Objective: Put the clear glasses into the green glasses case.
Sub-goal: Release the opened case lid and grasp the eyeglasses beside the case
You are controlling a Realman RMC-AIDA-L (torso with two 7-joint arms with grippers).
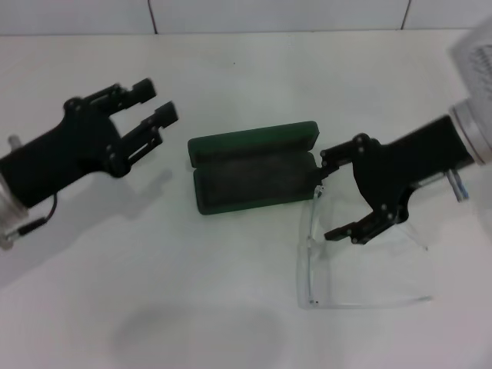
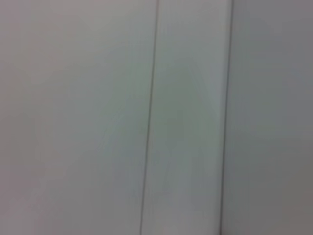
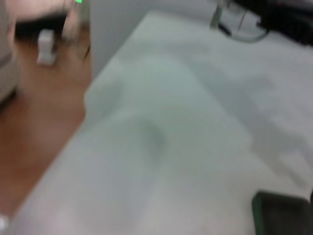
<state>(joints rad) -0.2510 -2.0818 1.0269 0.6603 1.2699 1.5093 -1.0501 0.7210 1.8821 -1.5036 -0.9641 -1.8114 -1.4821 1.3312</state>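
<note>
The green glasses case point(image 1: 254, 178) lies open in the middle of the white table point(image 1: 231, 323), its lid folded back toward the wall and its dark lining showing. A corner of the green glasses case point(image 3: 281, 213) also appears in the right wrist view. The clear glasses point(image 1: 309, 265) lie on the table just right of the case, arms unfolded and pointing right. My right gripper point(image 1: 338, 196) is open over the glasses' far part, one fingertip beside the case's right end and the other above the glasses. Well apart, left of the case, my left gripper point(image 1: 156, 104) is open and holds nothing.
A tiled white wall point(image 1: 231, 15) runs along the table's far edge. The right wrist view shows the table's edge point(image 3: 85, 100) with brown floor point(image 3: 34, 127) beyond it. The left wrist view shows only a pale surface crossed by thin lines.
</note>
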